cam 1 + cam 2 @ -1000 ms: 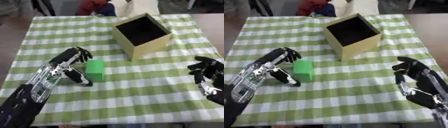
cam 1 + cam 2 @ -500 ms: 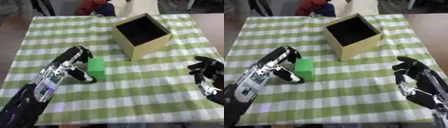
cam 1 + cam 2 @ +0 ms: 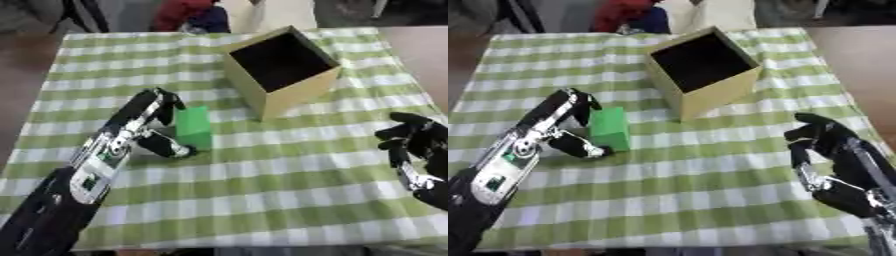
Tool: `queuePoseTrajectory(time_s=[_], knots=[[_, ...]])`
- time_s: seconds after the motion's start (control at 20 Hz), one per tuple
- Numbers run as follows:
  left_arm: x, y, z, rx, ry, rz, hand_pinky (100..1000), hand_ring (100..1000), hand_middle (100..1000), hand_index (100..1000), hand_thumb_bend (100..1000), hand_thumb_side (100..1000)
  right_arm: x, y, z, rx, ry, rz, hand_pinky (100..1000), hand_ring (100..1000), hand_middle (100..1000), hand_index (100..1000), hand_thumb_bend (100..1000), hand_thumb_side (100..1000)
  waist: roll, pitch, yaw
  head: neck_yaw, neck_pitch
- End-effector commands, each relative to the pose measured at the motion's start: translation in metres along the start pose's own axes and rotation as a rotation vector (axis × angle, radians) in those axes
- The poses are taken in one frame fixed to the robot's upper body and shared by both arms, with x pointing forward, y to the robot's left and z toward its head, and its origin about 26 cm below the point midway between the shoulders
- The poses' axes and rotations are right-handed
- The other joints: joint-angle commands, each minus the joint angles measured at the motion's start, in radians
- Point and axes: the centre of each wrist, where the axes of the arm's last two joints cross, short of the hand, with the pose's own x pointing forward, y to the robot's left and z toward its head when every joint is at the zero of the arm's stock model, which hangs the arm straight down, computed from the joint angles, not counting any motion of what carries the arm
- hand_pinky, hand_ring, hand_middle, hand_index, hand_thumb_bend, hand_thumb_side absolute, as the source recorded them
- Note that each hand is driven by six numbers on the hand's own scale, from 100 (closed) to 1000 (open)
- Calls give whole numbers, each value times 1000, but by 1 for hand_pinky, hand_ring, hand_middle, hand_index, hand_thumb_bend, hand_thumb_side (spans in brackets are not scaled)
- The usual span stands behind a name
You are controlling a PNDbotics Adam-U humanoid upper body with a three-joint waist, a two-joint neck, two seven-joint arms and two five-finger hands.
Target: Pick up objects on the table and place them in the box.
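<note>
Left robot hand closing on the green block beside the box

The left robot hand point(image 3: 149, 122) reaches in from the lower left, fingers curled over the far end of the green block point(image 3: 193, 127) and thumb hooked at its near end, so it is grasping the block, which sits on the checked worktop point(image 3: 262, 185) just beside the open yellow box point(image 3: 282, 70); the hold looks to catch only the block's left edge, so it may pivot and slip out on lifting, or clip the box's near wall on the way over; the right robot hand point(image 3: 833, 160) idles low right, fingers relaxed, holding nothing.
</note>
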Motion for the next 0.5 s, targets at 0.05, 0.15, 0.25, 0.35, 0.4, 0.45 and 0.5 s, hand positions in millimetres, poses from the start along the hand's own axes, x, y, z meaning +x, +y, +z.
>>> queuePoseTrajectory(time_s=[0.05, 0.15, 0.25, 0.35, 0.4, 0.45, 0.5], knots=[[7, 13, -5, 72, -23, 13, 537, 400, 297, 478, 657, 170, 4, -2, -3, 1, -17, 9, 699, 772, 619, 879, 100, 253, -1, -10, -3, -1, 5], [11, 20, -7, 104, -35, 19, 537, 399, 296, 476, 652, 169, 4, -2, -3, 2, -16, 8, 699, 772, 619, 879, 100, 255, 0, -11, -4, -2, 5], [16, 27, -10, 127, -51, 18, 537, 400, 297, 477, 656, 171, 4, -2, -3, 4, -16, 8, 699, 772, 619, 879, 100, 255, 0, -11, -6, -2, 5], [25, 36, -15, 146, -76, 17, 537, 402, 298, 479, 659, 173, 4, -2, -3, 7, -16, 6, 699, 772, 619, 878, 100, 256, 0, -10, -9, -1, 4], [30, 40, -19, 154, -90, 16, 536, 403, 299, 481, 663, 178, 4, -1, -4, 9, -16, 5, 699, 772, 619, 879, 100, 257, 0, -10, -12, 0, 3], [35, 43, -23, 159, -102, 16, 537, 405, 301, 482, 670, 182, 4, -1, -4, 11, -17, 3, 699, 772, 619, 878, 100, 257, -1, -9, -14, 1, 1], [40, 46, -27, 164, -116, 16, 537, 405, 301, 483, 673, 182, 4, 0, -4, 14, -18, 2, 699, 772, 619, 878, 100, 257, -1, -8, -17, 2, -2]])
